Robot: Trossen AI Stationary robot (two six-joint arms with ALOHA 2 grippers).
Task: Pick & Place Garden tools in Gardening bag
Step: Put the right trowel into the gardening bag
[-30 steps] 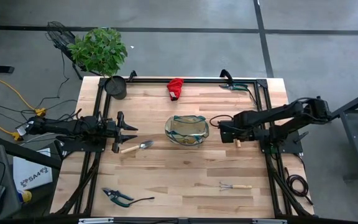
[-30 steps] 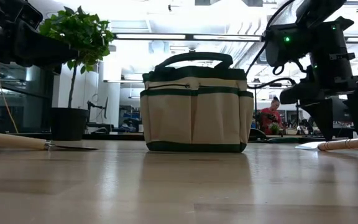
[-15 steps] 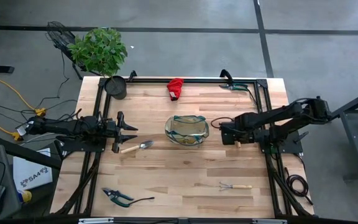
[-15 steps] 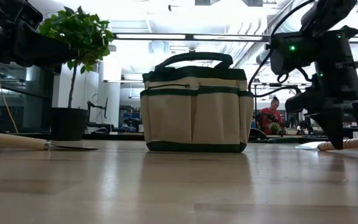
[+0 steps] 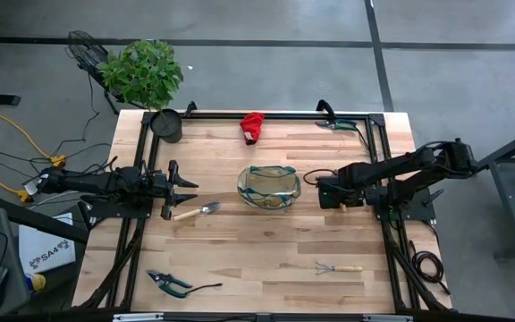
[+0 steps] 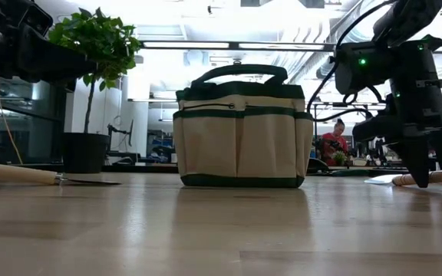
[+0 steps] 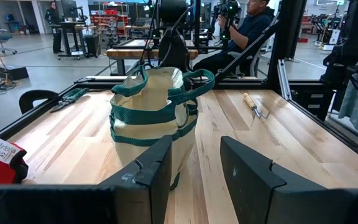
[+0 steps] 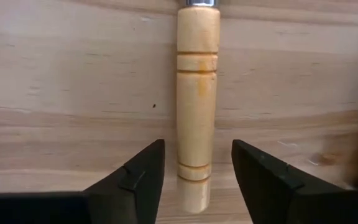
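Right tool (image 8: 194, 177) down at desk (image 5: 266, 241) beside gardening bag (image 5: 269, 188) — fingers apart, straddling wooden tool handle (image 8: 197, 93), not yet gripping. Left tool (image 7: 194, 168) open, empty.

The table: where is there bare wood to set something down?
Bare wood lies between the pruners and the mini rake, and between the red glove and the black pot. It is crowded around the gardening bag, flanked by the trowel and the right gripper.
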